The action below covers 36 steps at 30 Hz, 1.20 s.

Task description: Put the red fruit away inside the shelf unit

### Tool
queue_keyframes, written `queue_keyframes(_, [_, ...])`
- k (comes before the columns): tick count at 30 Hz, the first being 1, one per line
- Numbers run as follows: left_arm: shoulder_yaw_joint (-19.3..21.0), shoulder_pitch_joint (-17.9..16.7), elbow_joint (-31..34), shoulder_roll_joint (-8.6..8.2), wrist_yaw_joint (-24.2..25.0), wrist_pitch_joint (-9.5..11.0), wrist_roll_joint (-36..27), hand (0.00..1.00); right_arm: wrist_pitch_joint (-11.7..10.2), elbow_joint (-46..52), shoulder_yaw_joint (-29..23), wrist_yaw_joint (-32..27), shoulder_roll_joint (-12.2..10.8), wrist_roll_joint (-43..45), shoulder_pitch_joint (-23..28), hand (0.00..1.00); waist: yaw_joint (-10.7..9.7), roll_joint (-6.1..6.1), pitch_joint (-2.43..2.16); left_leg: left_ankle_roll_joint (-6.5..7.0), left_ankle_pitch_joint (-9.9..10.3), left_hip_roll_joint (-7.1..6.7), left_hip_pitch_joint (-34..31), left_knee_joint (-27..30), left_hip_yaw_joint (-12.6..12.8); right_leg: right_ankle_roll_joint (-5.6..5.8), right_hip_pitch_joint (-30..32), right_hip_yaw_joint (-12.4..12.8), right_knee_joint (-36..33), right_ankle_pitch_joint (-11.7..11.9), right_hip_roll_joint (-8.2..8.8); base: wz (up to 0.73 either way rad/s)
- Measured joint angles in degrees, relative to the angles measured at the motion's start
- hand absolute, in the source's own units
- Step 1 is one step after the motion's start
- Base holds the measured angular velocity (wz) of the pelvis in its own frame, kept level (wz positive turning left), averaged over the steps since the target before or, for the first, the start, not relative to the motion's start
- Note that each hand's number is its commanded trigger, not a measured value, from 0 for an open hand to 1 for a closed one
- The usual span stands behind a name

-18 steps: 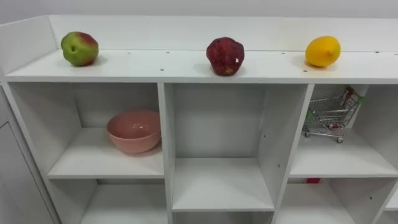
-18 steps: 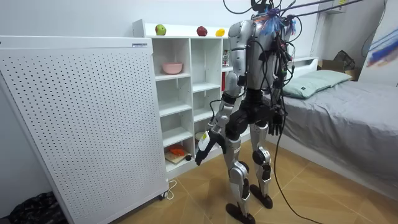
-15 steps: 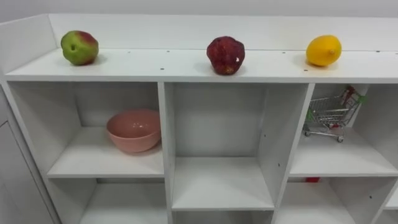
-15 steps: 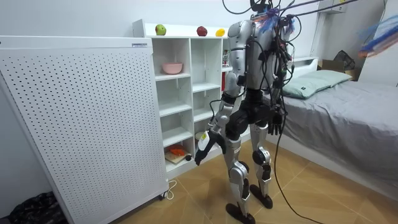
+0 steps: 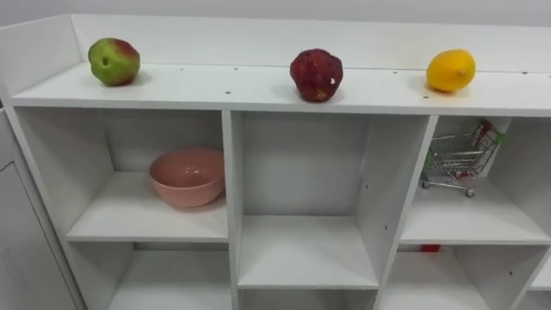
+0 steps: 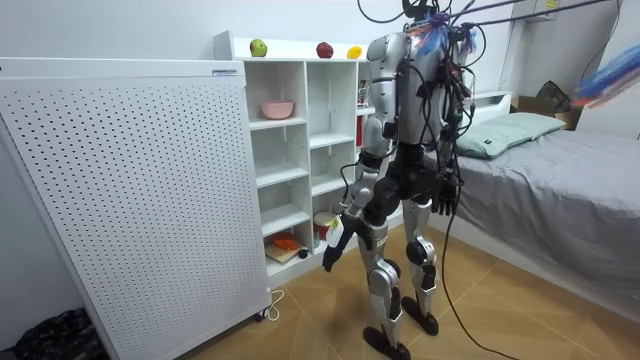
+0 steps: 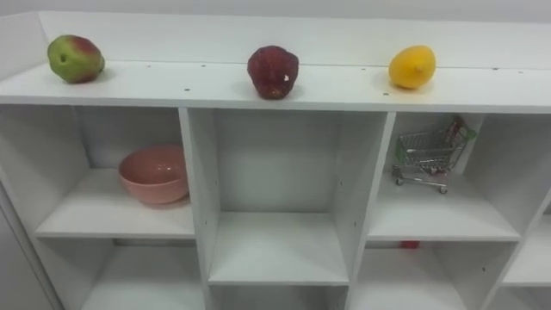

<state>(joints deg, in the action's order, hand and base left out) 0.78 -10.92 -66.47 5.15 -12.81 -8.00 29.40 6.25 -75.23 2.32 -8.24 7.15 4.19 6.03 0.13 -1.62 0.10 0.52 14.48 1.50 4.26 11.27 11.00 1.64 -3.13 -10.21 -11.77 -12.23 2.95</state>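
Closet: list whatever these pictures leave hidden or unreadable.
Red item under the toy cart's shelf, eye views: the shelf board hides nearly all.
Bottom compartments, eye views: cut off by the lower edge.
Orange thing low in the closet, room view: too small to identify.

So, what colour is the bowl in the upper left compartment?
Pink; the bowl shows best in the left eye view.
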Motion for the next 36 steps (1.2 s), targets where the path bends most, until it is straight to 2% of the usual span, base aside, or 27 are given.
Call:
queue_keyframes(2, [0.0, 0.1, 0.0, 0.03, -0.3, 1.0, 0.0, 0.00, -1.0, 1.5, -1.1, -1.7, 0.0, -5.9, -0.1, 0.00, -0.1, 0.13, 0.08, 0.00, 0.0, 0.08, -0.1, 0.0, 0.1, -0.03, 0.0, -0.1, 0.0, 0.0, -0.04, 0.00])
queue_keyframes(3, [0.0, 0.0, 0.0, 0.02, -0.6, 1.8, -0.1, 0.00, -2.3, 2.3, -1.4, -2.5, 0.0, -9.2, -0.3, 0.00, 0.0, 0.17, 0.15, 0.00, 0.0, 0.01, -0.1, 0.0, 0.1, -0.05, 0.0, 0.2, 0.0, 0.0, -0.05, 0.00])
queue_keyframes(5, [0.1, 0.6, 0.1, 0.04, -1.1, 3.4, -0.2, 0.00, -3.7, 5.3, -1.7, -3.5, 0.0, -10.8, -0.6, 0.00, 0.0, 0.11, 0.20, 0.00, 0.0, -0.01, 0.0, 0.0, 0.2, -0.05, 0.2, 0.7, 0.0, 0.0, -0.12, -0.03])
queue_keyframes(7, [0.1, 0.8, 0.2, 0.07, -2.4, 5.2, -0.6, 0.00, -5.7, 12.6, -3.1, -5.2, 0.0, -11.3, -0.8, 0.00, 0.0, 0.55, 0.35, 0.00, 0.0, 0.01, 0.1, 0.1, 0.6, -0.05, 0.2, 0.8, 0.0, 0.2, -0.15, -0.08])
queue_keyframes(9, [0.2, 1.4, 0.3, 0.18, -3.1, 6.1, -0.6, 0.00, -6.7, 20.5, -4.0, -7.3, 0.0, -11.8, -0.7, 0.00, 0.0, 0.28, 0.67, 0.01, 0.0, 0.00, -0.1, 0.2, 0.7, -0.04, 0.4, 0.8, 0.0, 0.2, -0.12, -0.05])
queue_keyframes(10, [0.3, 1.5, 0.5, 0.30, -3.6, 6.7, -0.6, 0.00, -7.7, 25.7, -4.2, -8.5, -0.1, -11.9, -0.8, 0.00, 0.2, 0.54, 0.38, 0.01, 0.0, 0.06, -0.4, 0.3, 0.9, -0.09, 1.1, 1.0, -0.1, 0.3, -0.17, -0.07])
queue_keyframes(11, [0.2, 1.5, 0.8, 0.32, -4.0, 7.0, -0.6, 0.00, -8.4, 28.7, -4.2, -9.2, -0.2, -11.9, -0.8, 0.00, 0.2, 0.57, 0.34, 0.01, 0.0, 0.09, -0.5, 0.3, 0.9, -0.12, 1.3, 1.2, 0.0, 0.4, -0.22, -0.09])
queue_keyframes(12, [0.2, 1.3, 1.0, 0.32, -4.6, 7.7, -0.6, 0.00, -9.7, 33.7, -4.1, -10.1, -0.3, -11.9, -0.7, 0.00, 0.3, 0.08, 0.56, 0.01, 0.0, 0.16, -0.5, 0.3, 1.0, -0.15, 1.4, 1.4, 0.0, 0.4, -0.33, -0.06])
queue_keyframes(13, [0.2, 1.2, 1.1, 0.38, -4.8, 8.1, -0.6, 0.00, -10.7, 38.4, -4.1, -10.8, -0.4, -11.5, -0.8, 0.00, 0.4, 0.26, 0.24, 0.00, 0.0, 0.20, -0.5, 0.3, 1.1, -0.18, 1.4, 1.3, 0.1, 0.5, -0.37, 0.00])
queue_keyframes(18, [-1.6, 1.3, -0.1, 1.08, -5.9, 9.0, -3.1, 0.00, -14.9, 51.9, -2.6, -15.2, -1.4, -8.9, -0.9, 0.00, 0.4, -0.96, 0.18, -0.02, 0.0, 0.37, -0.7, 0.3, 0.9, -0.30, 1.1, 1.0, 0.2, 0.6, -0.47, 0.00])
queue_keyframes(23, [-1.8, 1.5, -0.1, 1.01, -6.8, 10.0, -3.0, 0.00, -16.3, 61.4, -0.7, -16.3, -1.5, -5.9, -0.7, 0.00, 1.0, -0.82, -0.03, 0.01, 0.0, 0.32, -0.9, 0.3, 1.4, -0.16, 2.0, 2.2, 0.2, 0.9, -0.52, -0.08])
queue_keyframes(27, [-4.4, 2.6, -0.6, 1.07, -6.9, 10.2, -3.1, 0.00, -18.2, 66.3, 1.1, -18.3, -1.1, -5.7, -1.0, 0.00, 2.0, -0.43, -0.14, -0.02, -0.1, 0.53, -0.6, 0.2, 1.4, -0.28, 1.9, 2.4, 0.2, 1.2, -0.78, -0.03])
queue_keyframes(31, [-5.8, 2.8, -0.6, 1.14, -6.9, 10.7, -5.2, 0.00, -20.0, 70.2, 2.3, -20.4, -1.1, -3.9, -1.8, 0.00, 1.9, 0.29, 0.09, -0.26, -0.3, 0.77, -0.6, 0.1, 1.4, -0.40, 1.7, 2.4, 0.3, 1.4, -1.03, 0.00])
queue_keyframes(36, [-6.7, 3.1, -0.7, 1.40, -6.3, 10.9, -6.3, 0.00, -20.5, 72.8, 3.5, -23.1, -1.0, -3.8, -3.8, 0.00, 2.0, 0.40, 0.25, -0.48, -0.9, 0.80, -0.7, -0.4, 1.4, -0.65, 2.1, 2.2, 0.2, 1.6, -1.11, 0.00])
